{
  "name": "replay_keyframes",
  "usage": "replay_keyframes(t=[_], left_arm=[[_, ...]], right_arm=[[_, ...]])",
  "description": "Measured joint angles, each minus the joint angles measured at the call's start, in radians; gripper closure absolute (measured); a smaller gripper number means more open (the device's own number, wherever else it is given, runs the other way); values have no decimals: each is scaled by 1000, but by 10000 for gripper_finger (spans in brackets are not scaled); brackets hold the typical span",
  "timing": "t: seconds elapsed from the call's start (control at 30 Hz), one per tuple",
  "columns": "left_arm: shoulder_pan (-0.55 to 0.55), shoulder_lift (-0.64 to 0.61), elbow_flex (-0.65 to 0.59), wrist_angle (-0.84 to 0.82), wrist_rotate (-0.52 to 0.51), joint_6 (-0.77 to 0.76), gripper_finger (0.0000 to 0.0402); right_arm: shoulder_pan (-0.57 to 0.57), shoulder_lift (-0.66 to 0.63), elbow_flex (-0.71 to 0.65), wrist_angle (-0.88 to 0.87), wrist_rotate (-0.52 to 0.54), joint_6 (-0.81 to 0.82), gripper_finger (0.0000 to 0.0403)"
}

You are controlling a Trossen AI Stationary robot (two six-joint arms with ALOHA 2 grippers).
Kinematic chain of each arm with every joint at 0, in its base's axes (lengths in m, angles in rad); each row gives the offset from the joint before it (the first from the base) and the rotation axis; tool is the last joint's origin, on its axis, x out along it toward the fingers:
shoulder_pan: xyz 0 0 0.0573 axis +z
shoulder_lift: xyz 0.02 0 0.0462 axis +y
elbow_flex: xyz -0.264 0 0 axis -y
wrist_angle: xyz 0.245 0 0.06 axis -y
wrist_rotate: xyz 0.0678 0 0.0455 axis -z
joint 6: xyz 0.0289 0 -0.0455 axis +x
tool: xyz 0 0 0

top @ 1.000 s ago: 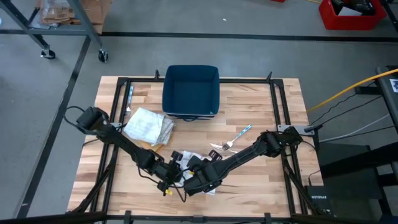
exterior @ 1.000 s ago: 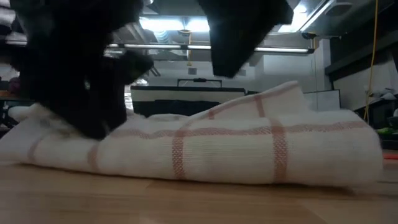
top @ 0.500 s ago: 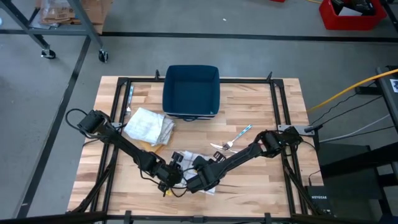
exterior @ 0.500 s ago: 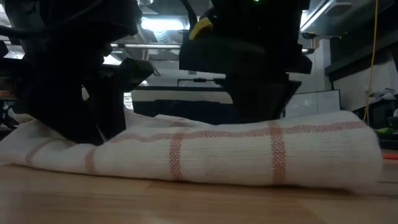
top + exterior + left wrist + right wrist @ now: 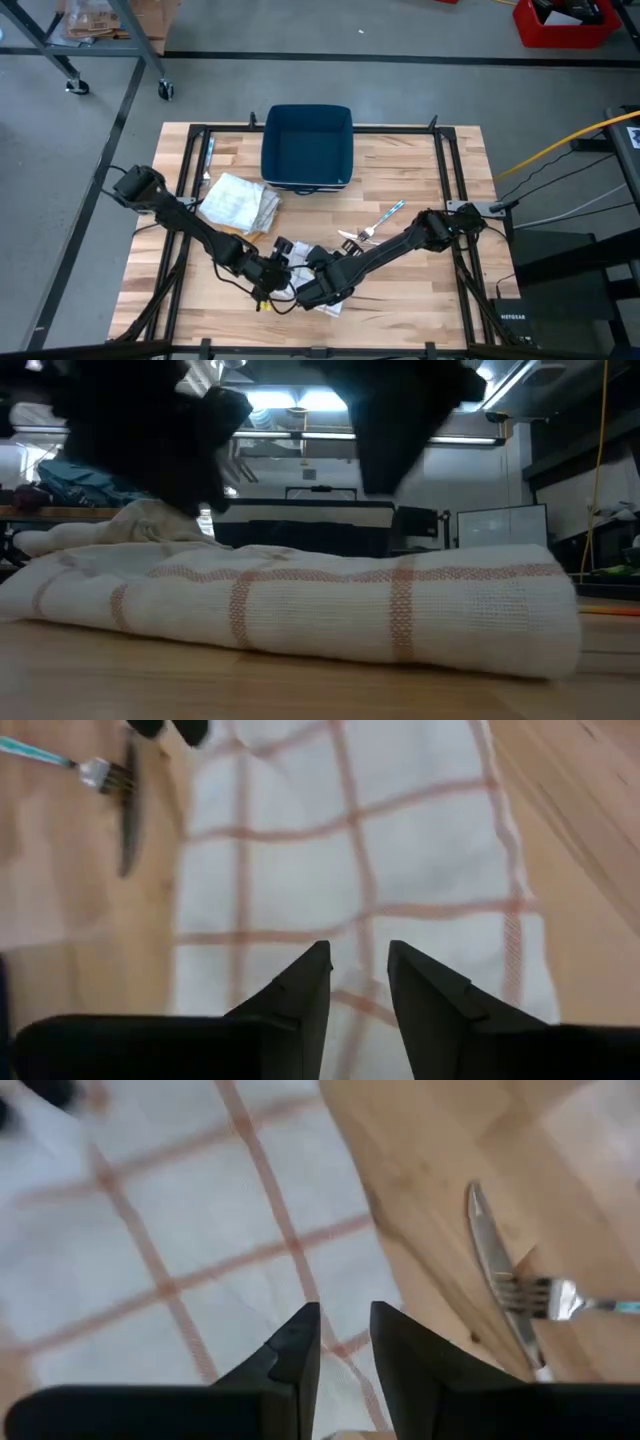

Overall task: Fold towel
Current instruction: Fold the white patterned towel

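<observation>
while both arms crowd the table's near edge, the left gripper (image 5: pixel 358 982) and right gripper (image 5: pixel 343 1342) each pinch an edge of the red-checked towel (image 5: pixel 300 605), jaws narrowly parted around cloth.

towel (image 5: pixel 300 615): white, thin red-orange check lines
bin (image 5: pixel 307 147): dark blue
fork (image 5: pixel 381 221): silver tines, teal handle
knife (image 5: pixel 497 1265): silver
cloth (image 5: pixel 240 203): pale, whitish, crumpled
table (image 5: pixel 420 170): light wood planks, black frame
arms: black
crate (image 5: pixel 565 22): red
cable (image 5: pixel 560 145): yellow
</observation>
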Motion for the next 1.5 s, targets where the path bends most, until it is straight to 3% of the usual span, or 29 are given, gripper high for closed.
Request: replay_keyframes(t=[0.17,0.37,0.63,0.87,1.1,1.5], left_arm=[[40,-40,2,23,-19,31,304],[124,-30,1,13,-23,40,304],[208,-23,1,-13,19,-5,304],[210,63,2,-51,75,-57,304],[208,130,5,-55,74,-28,304],[214,137,8,-121,76,45,304]], right_arm=[[0,0,111,6,59,-8,309],[0,0,125,50,63,-8,309],[-1,15,38,121,54,-3,309],[1,16,-54,155,7,24,309],[1,16,-172,274,-102,25,309],[2,12,-261,333,-129,22,309]])
